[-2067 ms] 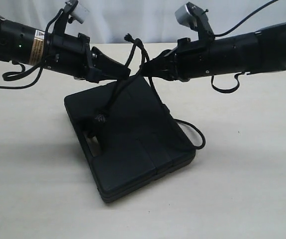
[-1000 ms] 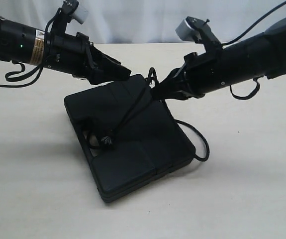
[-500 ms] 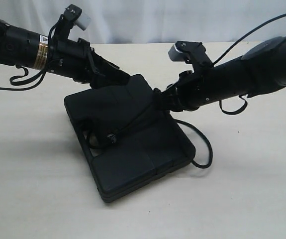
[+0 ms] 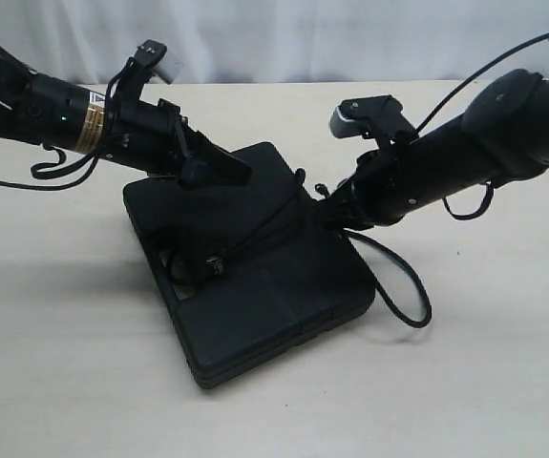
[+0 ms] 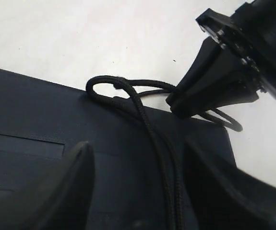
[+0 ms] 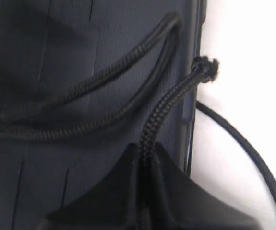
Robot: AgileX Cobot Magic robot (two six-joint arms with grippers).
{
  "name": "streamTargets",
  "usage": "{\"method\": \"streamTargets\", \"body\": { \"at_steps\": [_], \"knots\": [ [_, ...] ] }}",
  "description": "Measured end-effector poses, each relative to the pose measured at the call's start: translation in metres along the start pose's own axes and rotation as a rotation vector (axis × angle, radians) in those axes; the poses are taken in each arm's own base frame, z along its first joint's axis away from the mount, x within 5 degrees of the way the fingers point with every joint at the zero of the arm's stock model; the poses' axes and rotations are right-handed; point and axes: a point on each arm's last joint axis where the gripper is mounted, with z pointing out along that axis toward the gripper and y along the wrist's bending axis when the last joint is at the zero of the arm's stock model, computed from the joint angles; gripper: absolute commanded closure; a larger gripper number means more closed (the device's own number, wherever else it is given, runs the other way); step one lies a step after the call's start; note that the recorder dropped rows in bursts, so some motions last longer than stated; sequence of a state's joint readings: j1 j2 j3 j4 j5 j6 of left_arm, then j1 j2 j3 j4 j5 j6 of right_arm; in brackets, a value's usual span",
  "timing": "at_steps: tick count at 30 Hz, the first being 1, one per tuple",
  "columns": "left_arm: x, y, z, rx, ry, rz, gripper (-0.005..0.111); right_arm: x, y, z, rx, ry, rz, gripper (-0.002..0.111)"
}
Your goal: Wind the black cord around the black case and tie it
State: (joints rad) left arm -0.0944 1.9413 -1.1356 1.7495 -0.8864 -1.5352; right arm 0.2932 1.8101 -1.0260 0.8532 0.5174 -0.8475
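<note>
Right wrist view shows the right gripper (image 6: 145,152) pinching the black cord (image 6: 170,98) across the black case (image 6: 56,38), the left gripper (image 5: 138,178) is open, and the knot looks not done yet.

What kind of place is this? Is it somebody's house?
Probably a robot lab, not a home: the left gripper and right gripper of two black arms work over a plain pale table holding a black case and black cord, with a white curtain behind.

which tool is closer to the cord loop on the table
Right. The right tool, shut on the black cord, is next to the loop; the left tool is open over the black case's far side.
</note>
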Motion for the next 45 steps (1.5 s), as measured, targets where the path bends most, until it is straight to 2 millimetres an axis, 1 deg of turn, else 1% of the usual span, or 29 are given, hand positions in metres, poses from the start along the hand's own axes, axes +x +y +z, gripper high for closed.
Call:
{"method": "streamTargets", "body": {
  "at_steps": [3,8,11,16,19,21,24,27,30,33,38,42,45],
  "knots": [
    [0.000,-0.002,0.001,0.012,0.002,0.001,0.054,0.004,0.001,-0.002,-0.008,0.050,-0.081,0.104],
    [0.000,-0.005,0.003,0.031,0.005,0.002,0.054,0.004,0.008,-0.020,-0.017,0.074,-0.326,0.104],
    [0.000,-0.007,0.003,0.057,0.004,0.009,0.054,0.004,0.007,-0.028,-0.004,0.078,-0.448,0.104],
    [-0.003,-0.013,0.000,0.098,-0.006,0.044,0.054,0.007,0.009,-0.032,-0.042,0.113,-0.634,0.104],
    [-0.008,-0.019,-0.004,0.108,-0.019,0.069,0.054,0.007,0.011,-0.035,-0.050,0.110,-0.709,0.104],
    [-0.009,-0.021,-0.004,0.117,-0.020,0.075,0.054,0.007,0.010,-0.034,-0.046,0.110,-0.760,0.104],
    [-0.009,-0.025,0.000,0.117,-0.013,0.083,0.054,0.003,0.006,-0.034,0.008,0.080,-0.787,0.104],
    [-0.010,-0.025,0.008,0.056,0.001,0.100,0.054,0.004,0.002,-0.025,0.021,0.088,-0.795,0.104],
    [-0.010,-0.019,0.010,-0.030,0.008,0.113,0.054,0.007,-0.003,-0.014,0.019,0.107,-0.791,0.104],
    [-0.009,-0.014,0.010,-0.071,0.013,0.140,0.054,0.006,-0.005,-0.011,0.023,0.097,-0.789,0.104],
    [0.000,-0.006,0.018,-0.088,0.038,0.128,0.054,0.001,0.006,-0.003,0.064,0.062,-0.844,0.104],
    [0.001,-0.002,0.018,-0.123,0.044,0.146,0.054,-0.001,0.005,0.002,0.086,0.049,-0.844,0.104],
    [0.001,0.002,0.018,-0.164,0.050,0.185,0.054,-0.008,0.003,0.007,0.090,0.034,-0.833,0.104]
  ]
}}
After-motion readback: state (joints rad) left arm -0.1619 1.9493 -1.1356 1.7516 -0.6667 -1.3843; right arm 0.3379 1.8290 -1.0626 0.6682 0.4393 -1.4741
